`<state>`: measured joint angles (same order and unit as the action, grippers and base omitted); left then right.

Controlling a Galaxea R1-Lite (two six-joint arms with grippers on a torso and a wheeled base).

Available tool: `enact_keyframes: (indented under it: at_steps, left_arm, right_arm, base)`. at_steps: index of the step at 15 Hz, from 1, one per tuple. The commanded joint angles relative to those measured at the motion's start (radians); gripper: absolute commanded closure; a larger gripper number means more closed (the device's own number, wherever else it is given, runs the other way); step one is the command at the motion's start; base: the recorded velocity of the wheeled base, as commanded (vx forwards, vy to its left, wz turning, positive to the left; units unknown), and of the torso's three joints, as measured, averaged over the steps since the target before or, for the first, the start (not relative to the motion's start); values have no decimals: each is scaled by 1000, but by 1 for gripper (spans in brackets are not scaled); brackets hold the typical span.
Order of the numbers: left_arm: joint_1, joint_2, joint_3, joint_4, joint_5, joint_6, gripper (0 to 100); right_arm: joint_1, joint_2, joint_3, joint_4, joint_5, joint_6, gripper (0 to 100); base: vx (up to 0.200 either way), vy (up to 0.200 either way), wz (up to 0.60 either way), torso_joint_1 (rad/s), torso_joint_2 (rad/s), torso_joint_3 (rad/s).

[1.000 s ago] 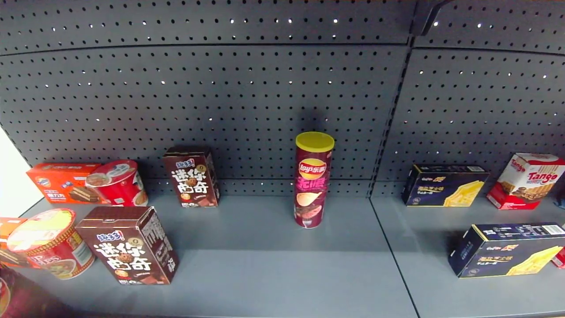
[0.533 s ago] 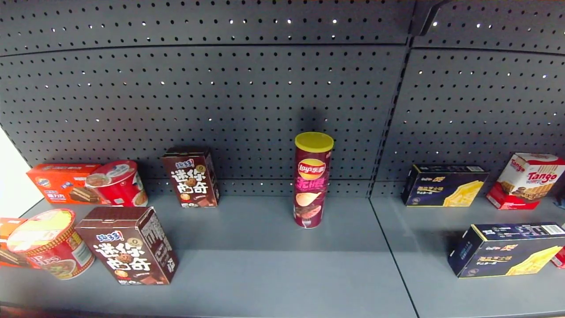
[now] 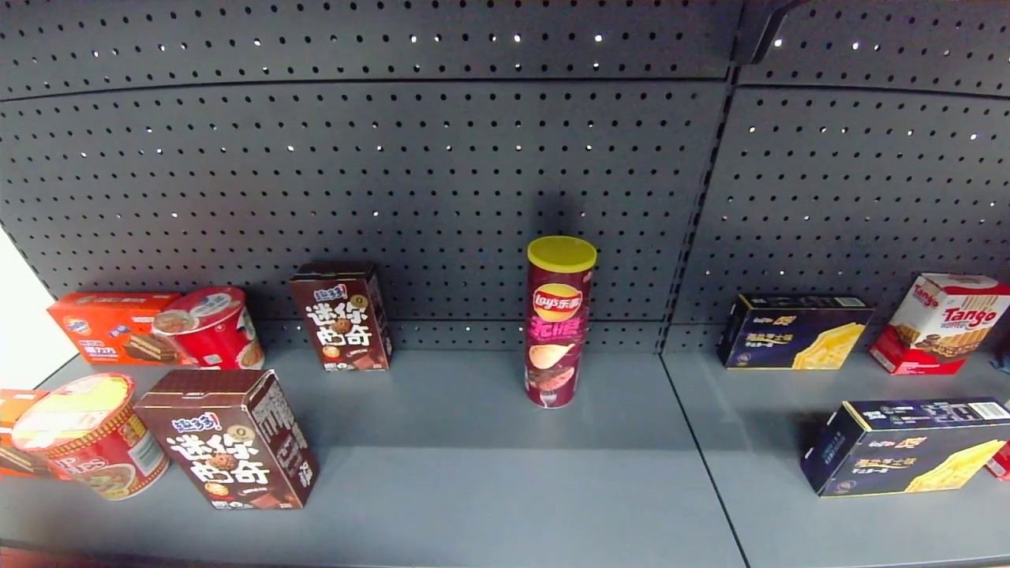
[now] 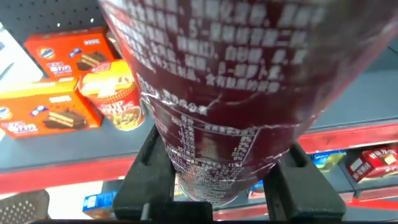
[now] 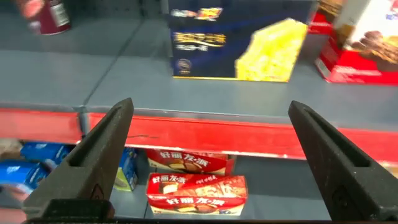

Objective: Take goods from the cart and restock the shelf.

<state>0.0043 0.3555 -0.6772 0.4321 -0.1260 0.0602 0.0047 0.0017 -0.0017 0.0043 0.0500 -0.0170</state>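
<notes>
My left gripper (image 4: 224, 186) is shut on a dark maroon chip can (image 4: 236, 93), which stands up between its fingers in front of the shelf. A matching maroon chip can with a yellow lid (image 3: 560, 323) stands upright at the back of the grey shelf board (image 3: 473, 489), near the middle. My right gripper (image 5: 210, 106) is open with nothing between its fingers, level with the shelf's red front edge (image 5: 205, 134) and facing a dark blue box (image 5: 236, 40).
On the shelf's left are two brown cookie boxes (image 3: 229, 450), two cup noodles (image 3: 87, 434) and two orange boxes (image 3: 106, 322). Two dark blue boxes (image 3: 907, 446) and two red-white wafer boxes (image 3: 943, 322) lie on the right. Bare board lies in front of the standing can.
A dark maroon shape at the head view's lower left corner has dropped out of that view. The goods on the shelf have not moved.
</notes>
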Motion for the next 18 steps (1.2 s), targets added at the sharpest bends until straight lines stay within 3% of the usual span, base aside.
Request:
enact_keyframes:
  at_steps: [1,2,6,9,10,11,12,15,18]
  left_arm:
    - [-6,48,-2,-4,-7,4,100]
    - [-17,56,-2,-4,-9,4,100]
    - [-61,86,1,-18,-9,4,100]
    - [-63,160,-21,-78,-66,3,100]
    - [-63,160,-21,-78,-66,3,100]
    - [-63,215,-30,-98,-136,3,100]
    - [-61,246,-30,-133,-153,1,100]
    - [-64,347,-35,-256,-159,3,100]
    - [-129,411,-58,-268,-156,1,100]
  right_arm:
    - [8,98,-167,-4,76,-17,0]
    - [15,356,-336,-10,91,34,0]
    - [100,563,-471,-90,156,-107,0]
    - [267,805,-638,-93,145,-112,0]
    - [267,805,-638,-93,145,-112,0]
    - [357,932,-690,-95,80,-113,0]
    - [406,989,-699,-102,64,-110,0]
    - [475,1150,-713,-199,62,-107,0]
    - [486,1268,-748,-291,67,-107,0]
  base:
    - [0,0,0,0,0,0]
    - [0,0,0,0,0,0]
    - [0,0,0,0,0,0]
    - [0,0,0,0,0,0]
    - [0,0,0,0,0,0]
    - [0,0,0,0,0,0]
    - [0,0,0,0,0,0]
    - [0,0,0,0,0,0]
    - [0,0,0,0,0,0]
